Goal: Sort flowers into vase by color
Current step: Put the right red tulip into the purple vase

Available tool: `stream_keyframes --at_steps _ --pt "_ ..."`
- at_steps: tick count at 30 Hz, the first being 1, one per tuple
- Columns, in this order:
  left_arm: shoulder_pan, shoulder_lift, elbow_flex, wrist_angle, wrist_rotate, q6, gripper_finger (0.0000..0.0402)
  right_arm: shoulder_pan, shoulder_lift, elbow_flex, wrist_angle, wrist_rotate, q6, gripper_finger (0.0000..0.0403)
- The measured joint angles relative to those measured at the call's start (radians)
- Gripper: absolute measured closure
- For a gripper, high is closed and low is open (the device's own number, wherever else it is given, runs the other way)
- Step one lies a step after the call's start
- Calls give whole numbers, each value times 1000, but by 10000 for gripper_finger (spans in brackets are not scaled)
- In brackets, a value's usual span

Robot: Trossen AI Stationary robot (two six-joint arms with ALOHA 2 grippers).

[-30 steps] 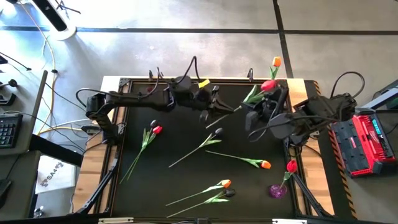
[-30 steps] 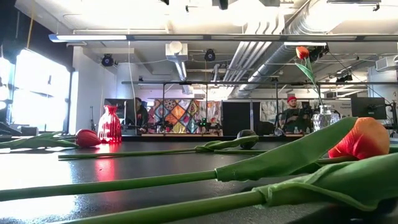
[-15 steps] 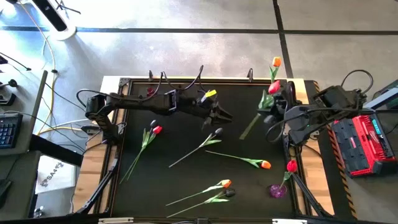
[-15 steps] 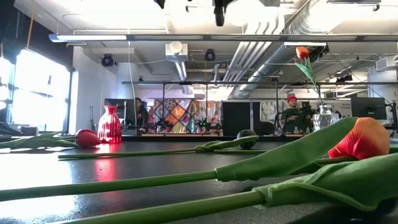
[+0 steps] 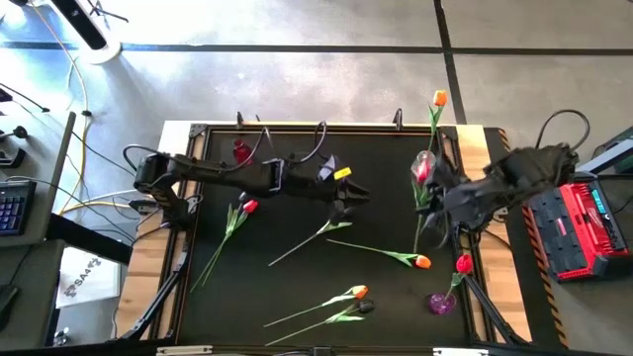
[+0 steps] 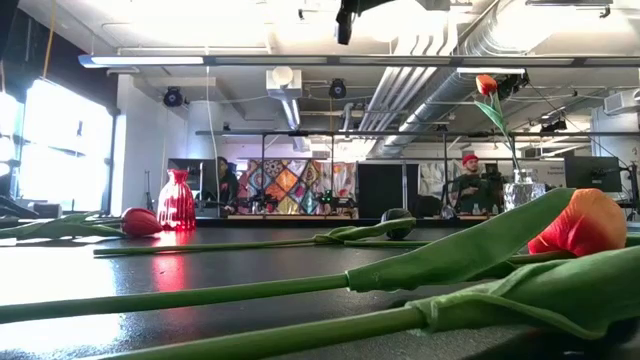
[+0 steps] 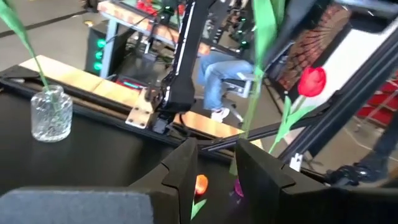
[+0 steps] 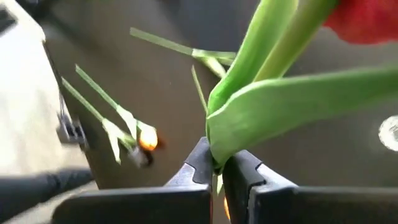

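Note:
My right gripper [image 5: 432, 198] is shut on a red tulip [image 5: 423, 170] at the table's far right, near a clear glass vase [image 7: 51, 115] that holds an orange tulip [image 5: 437, 99]. My left gripper [image 5: 360, 195] hovers open over the table's middle with nothing between its fingers [image 7: 186, 168]. Lying flat on the black table are a red and a black tulip [image 5: 247, 206], a black one [image 5: 346, 210], an orange one [image 5: 422, 261], and an orange and black pair [image 5: 360, 295]. A red vase [image 5: 240, 151] stands far left. A purple vase [image 5: 441, 303] near right holds a red tulip [image 5: 463, 263]. My right gripper pinches the red tulip's stem where a leaf wraps it [image 8: 217, 155], below the head, between its two fingertips [image 8: 200, 163]. The fingers come slanting down from the table's right. The tulip is lifted clear, and its lower stem [image 5: 416, 237] trails toward the near edge.
A raised frame [image 5: 297, 127] edges the table. A red case [image 5: 588, 222] sits off its right side. People sit in the room beyond the far edge [image 6: 470, 185].
My left gripper has opened and let go of the red tulip's lower stem, then levelled out and sunk a little. My right gripper has kept the tulip and tipped down, carrying it toward the near edge. The stem has swung from pointing toward the table's middle to pointing at the near edge.

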Motion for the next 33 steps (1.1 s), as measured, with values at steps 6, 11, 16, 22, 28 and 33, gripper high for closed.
stream_keyframes --at_steps 6,11,16,22,28,33 --pt "-48 0 0 -10 -127 -10 305 160 1 -106 4 0 130 403" --pt "-67 1 0 -12 -187 -35 305 292 1 -190 119 26 155 403" --pt "-75 16 0 -8 -197 -79 305 382 1 -244 178 32 160 403" --pt "-97 37 1 18 -212 -111 305 477 1 -248 172 19 168 403" --pt "-121 53 1 25 -245 -123 305 520 1 -248 167 6 144 403" --pt "-132 67 1 47 -264 -143 305 523 0 -208 165 37 121 403"
